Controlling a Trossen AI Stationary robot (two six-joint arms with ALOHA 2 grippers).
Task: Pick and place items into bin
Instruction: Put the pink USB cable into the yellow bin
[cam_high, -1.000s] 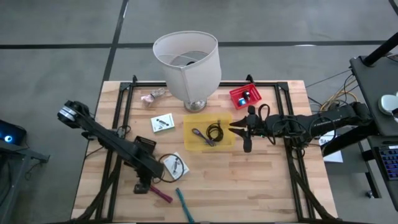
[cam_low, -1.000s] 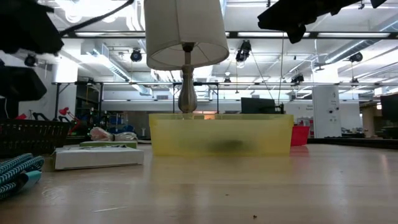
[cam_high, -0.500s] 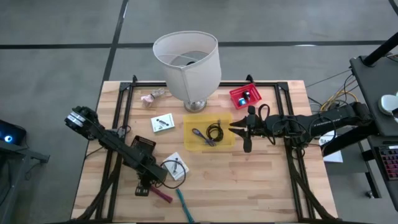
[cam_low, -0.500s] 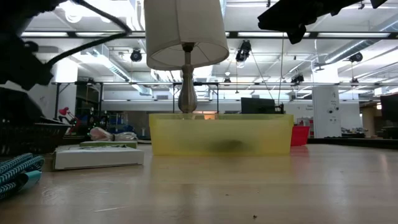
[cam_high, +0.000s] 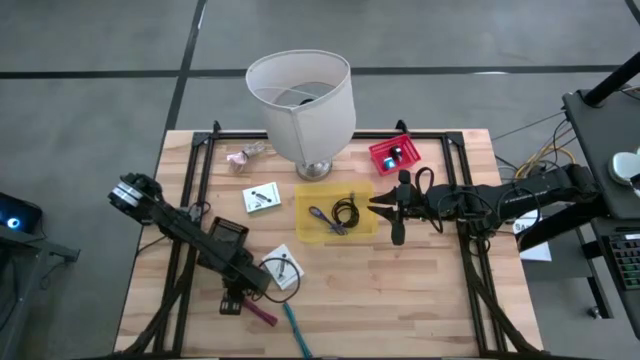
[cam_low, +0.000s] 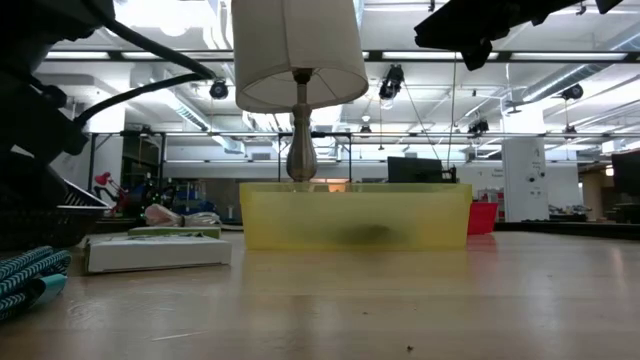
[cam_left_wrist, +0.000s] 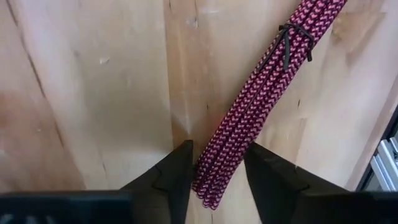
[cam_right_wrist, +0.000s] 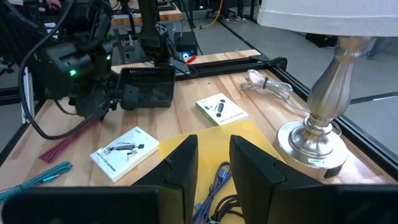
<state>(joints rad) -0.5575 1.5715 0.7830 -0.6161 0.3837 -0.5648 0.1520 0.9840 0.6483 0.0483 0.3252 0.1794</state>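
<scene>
The magenta stick (cam_left_wrist: 258, 115) lies at the high view's lower left. It looks light, braided and limp; my left gripper (cam_left_wrist: 214, 163) straddles its end, fingers apart, ready to pinch.

Even, bright overhead light is falling on the table (cam_high: 400, 290) in the high view, leaving only soft shadows. In the low view, ceiling lamps (cam_low: 218, 90) at 12 o'clock are glaring, the near tabletop is blurring, and the arms are showing as dark silhouettes. In the left wrist view, the fingers (cam_left_wrist: 174, 180) at 6 o'clock are out of focus.
</scene>
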